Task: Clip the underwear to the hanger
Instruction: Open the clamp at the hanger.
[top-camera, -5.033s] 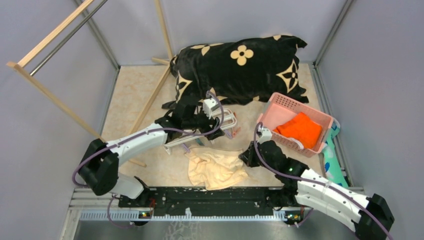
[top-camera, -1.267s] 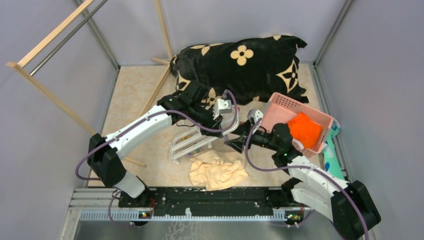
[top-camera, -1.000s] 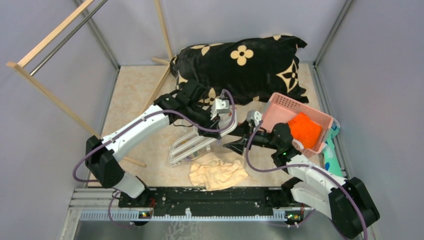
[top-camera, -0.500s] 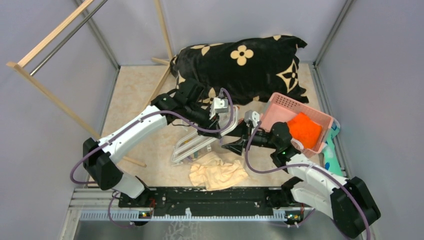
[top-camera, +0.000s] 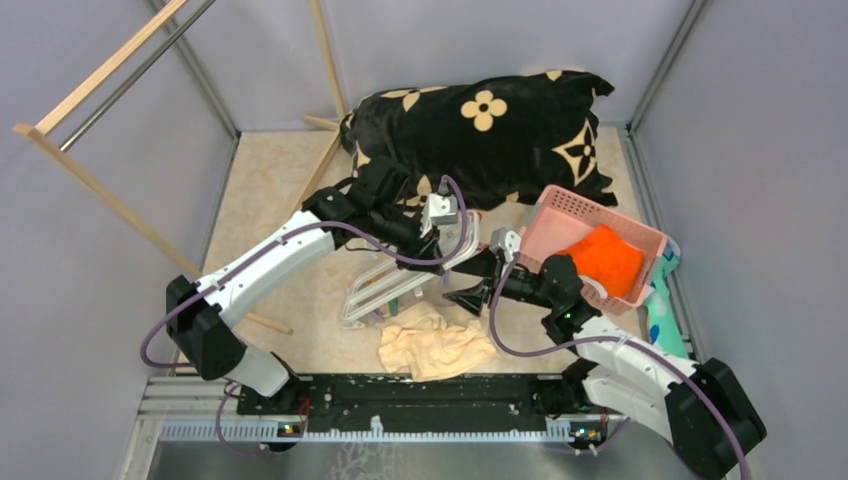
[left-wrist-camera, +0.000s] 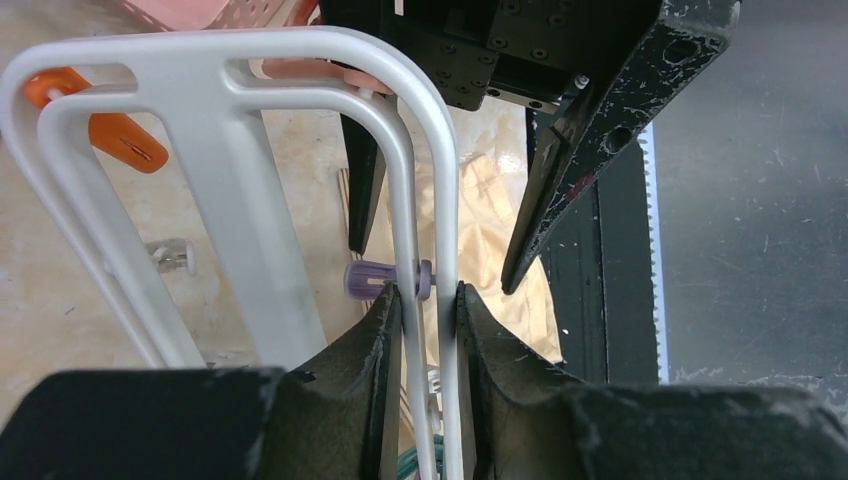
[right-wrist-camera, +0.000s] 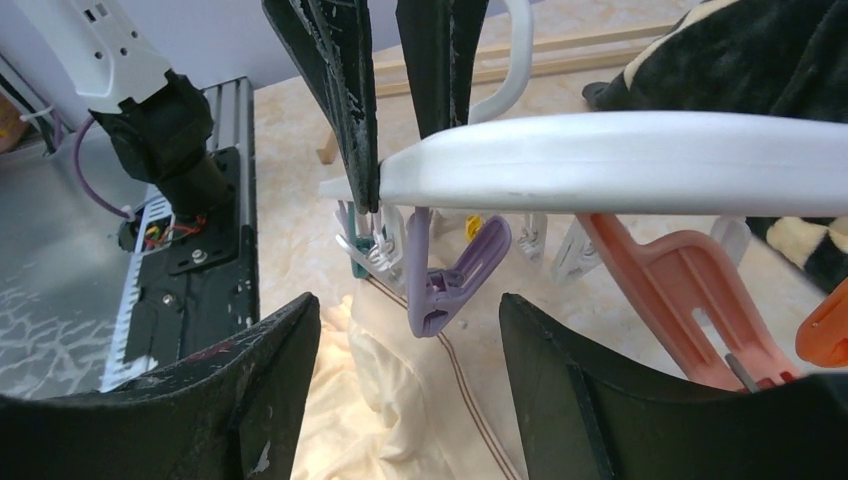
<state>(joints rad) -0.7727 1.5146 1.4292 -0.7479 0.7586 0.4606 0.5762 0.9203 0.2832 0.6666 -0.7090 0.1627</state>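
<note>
Lying crumpled by the middle of the table's near edge, the cream underwear (top-camera: 437, 342) rests on the surface, with neither arm touching it. Just beyond it, the right gripper (right-wrist-camera: 408, 303) points left with its jaws spread wide. They straddle a purple clip (right-wrist-camera: 448, 278) that dangles from the hanger (top-camera: 385, 290), and I cannot see them touching it. The white hanger is tilted, its low end close to the underwear's far side. Its raised end is pinched by the left gripper (left-wrist-camera: 425, 297), whose jaws are clamped onto a thin bar of the frame. In the left wrist view, an orange clip (left-wrist-camera: 115, 128) sits at a rounded corner of the frame. In the right wrist view, a pink clip (right-wrist-camera: 690, 285) hangs beside the purple one. Farther right, a pink basket (top-camera: 560, 203) holds an orange cloth (top-camera: 603, 258). A black flower-patterned blanket (top-camera: 480, 130) is heaped at the table's far edge, and a wooden rack (top-camera: 100, 190) stands along the left side.
</note>
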